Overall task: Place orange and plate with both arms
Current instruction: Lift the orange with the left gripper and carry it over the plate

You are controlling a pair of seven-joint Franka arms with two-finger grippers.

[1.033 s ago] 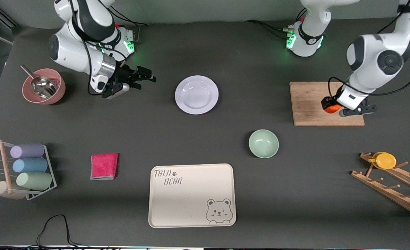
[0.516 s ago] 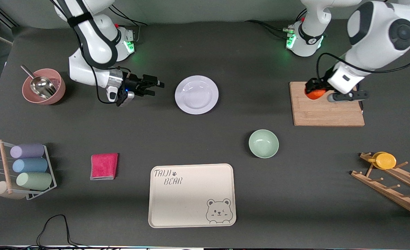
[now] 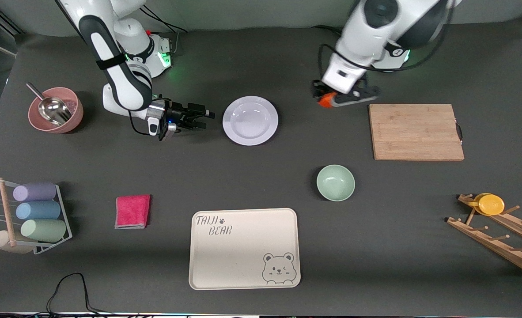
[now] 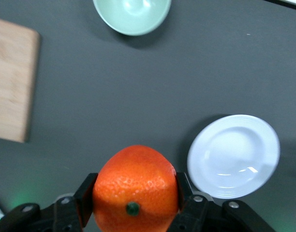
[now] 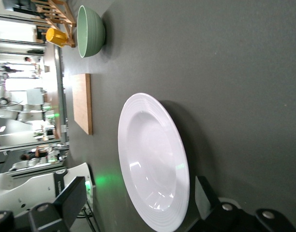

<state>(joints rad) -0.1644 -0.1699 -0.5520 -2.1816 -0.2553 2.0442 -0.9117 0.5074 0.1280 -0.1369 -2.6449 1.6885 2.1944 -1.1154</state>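
The orange (image 3: 327, 100) is pinched between the fingers of the left end effector (image 3: 331, 99), up in the air over bare table (image 3: 287, 53) between the plate (image 3: 250, 120) and the wooden cutting board (image 3: 415, 131). In the left wrist view the orange (image 4: 135, 189) fills the gap between the two dark fingers (image 4: 85, 193), its green stem dot facing the camera, with the plate (image 4: 233, 156) below it and off to one side, not directly underneath.

The plate lies flat on the table, about midway between the two arms' ends, farther from the front camera than the mint-green bowl (image 3: 335, 182) and the cream bear tray (image 3: 244, 248).

The right end effector (image 3: 201, 118) sits low, just beside the plate's rim on the side toward the right arm's end of the table, its fingers spread and pointing at the plate without touching it. The right wrist view shows the plate's rim (image 5: 138, 145) close ahead, between the spread fingers (image 5: 70, 203).

Toward the right arm's end stands a pink bowl with a metal scoop (image 3: 55, 110); nearer the front camera lie a red cloth (image 3: 132, 211) and a rack of pastel cups (image 3: 33, 216).
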